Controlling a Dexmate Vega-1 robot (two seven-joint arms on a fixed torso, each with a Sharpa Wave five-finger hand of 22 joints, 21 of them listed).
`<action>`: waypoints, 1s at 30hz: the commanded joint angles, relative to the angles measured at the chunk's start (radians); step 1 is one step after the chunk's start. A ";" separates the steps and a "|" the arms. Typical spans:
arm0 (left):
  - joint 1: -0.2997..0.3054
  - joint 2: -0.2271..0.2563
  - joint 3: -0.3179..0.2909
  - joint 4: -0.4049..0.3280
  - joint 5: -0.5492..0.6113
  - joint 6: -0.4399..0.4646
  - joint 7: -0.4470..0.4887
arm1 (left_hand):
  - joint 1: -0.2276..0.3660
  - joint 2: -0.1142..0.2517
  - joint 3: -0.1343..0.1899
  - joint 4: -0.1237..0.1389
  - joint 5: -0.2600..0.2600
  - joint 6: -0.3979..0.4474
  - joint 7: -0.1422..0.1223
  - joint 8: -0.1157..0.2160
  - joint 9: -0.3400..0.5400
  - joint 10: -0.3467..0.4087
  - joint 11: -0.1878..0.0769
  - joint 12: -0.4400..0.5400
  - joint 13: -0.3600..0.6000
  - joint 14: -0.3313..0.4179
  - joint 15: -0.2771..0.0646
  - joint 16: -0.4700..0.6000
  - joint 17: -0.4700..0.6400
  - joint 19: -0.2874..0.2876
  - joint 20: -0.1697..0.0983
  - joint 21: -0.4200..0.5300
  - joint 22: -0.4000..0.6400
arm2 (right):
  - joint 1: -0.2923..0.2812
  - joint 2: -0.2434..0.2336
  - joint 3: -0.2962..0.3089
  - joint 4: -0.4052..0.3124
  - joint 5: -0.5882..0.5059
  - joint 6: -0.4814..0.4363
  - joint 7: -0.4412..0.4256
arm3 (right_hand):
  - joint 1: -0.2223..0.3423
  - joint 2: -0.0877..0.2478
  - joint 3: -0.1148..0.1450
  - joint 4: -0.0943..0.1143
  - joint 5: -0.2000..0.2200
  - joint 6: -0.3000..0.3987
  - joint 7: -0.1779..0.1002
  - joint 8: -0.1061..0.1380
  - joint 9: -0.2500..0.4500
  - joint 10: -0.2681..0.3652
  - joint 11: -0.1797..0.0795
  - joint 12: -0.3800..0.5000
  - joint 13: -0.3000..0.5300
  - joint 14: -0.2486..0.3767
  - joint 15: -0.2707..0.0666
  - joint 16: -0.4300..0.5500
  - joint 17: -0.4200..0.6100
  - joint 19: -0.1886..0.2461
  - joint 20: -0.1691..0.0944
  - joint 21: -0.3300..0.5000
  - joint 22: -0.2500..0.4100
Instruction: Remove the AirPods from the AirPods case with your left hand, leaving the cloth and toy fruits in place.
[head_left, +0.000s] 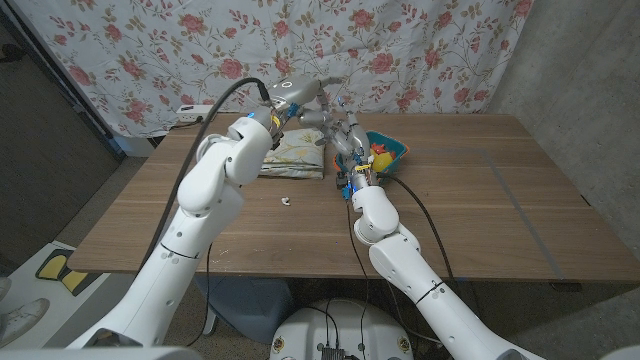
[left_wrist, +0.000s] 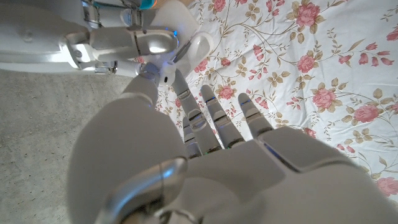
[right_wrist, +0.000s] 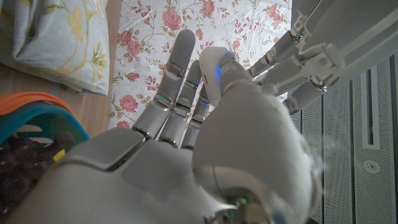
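Note:
Both hands meet above the table's far middle. My right hand (head_left: 347, 140) holds the white AirPods case (left_wrist: 200, 46) up with its lid open. My left hand (head_left: 318, 112) comes in from the left, and its thumb and a finger pinch a white AirPod (left_wrist: 168, 74) just at the case's mouth. The right hand's fingers (left_wrist: 124, 43) show next to the case in the left wrist view. Another small white piece (head_left: 285, 201), which looks like an AirPod, lies on the wood in front of the folded floral cloth (head_left: 295, 155). In the head view the case itself is hidden by the fingers.
A blue and orange bowl (head_left: 398, 150) with toy fruits stands just right of the hands, close to my right wrist. The folded cloth (right_wrist: 56, 43) lies under my left forearm. A flowered curtain (head_left: 400, 50) hangs behind the table's far edge.

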 joint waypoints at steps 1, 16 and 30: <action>0.010 -0.012 -0.019 -0.009 -0.060 -0.020 0.052 | 0.062 0.042 0.003 -0.011 0.001 -0.004 -0.002 -0.002 0.006 0.002 -0.006 0.008 0.005 0.041 -0.037 0.007 0.005 0.010 -0.004 0.004 0.003 | -0.004 -0.002 0.009 -0.001 0.019 -0.008 0.003 | 0.001 0.000 -0.003 -0.001 0.007 0.002 -0.003 0.003 0.003 0.101 -0.098 0.005 0.003 0.089 -0.187 -0.004 0.003 -0.173 -0.122 0.004 -0.001; 0.013 -0.020 -0.016 -0.006 -0.084 -0.008 0.065 | 0.082 0.036 -0.007 -0.008 -0.001 -0.010 -0.001 -0.003 0.006 0.002 -0.005 0.014 0.004 0.049 -0.037 0.018 0.020 0.017 -0.006 0.006 0.004 | -0.007 0.003 0.019 0.005 0.031 -0.012 0.004 | 0.001 0.000 -0.003 -0.001 0.008 0.003 -0.003 0.002 0.003 0.102 -0.098 0.004 0.002 0.090 -0.187 -0.006 0.002 -0.178 -0.122 0.007 -0.002; 0.017 -0.024 -0.020 -0.009 -0.113 0.008 0.079 | 0.094 0.034 -0.018 -0.005 -0.003 -0.020 0.001 -0.004 0.007 0.000 -0.006 0.018 0.002 0.052 -0.037 0.027 0.035 0.022 -0.008 0.007 0.005 | -0.006 0.010 0.028 0.009 0.047 -0.024 0.008 | 0.000 0.000 -0.002 0.000 0.008 0.003 -0.003 0.002 0.003 0.102 -0.098 0.005 0.003 0.089 -0.187 -0.007 0.001 -0.182 -0.121 0.011 -0.003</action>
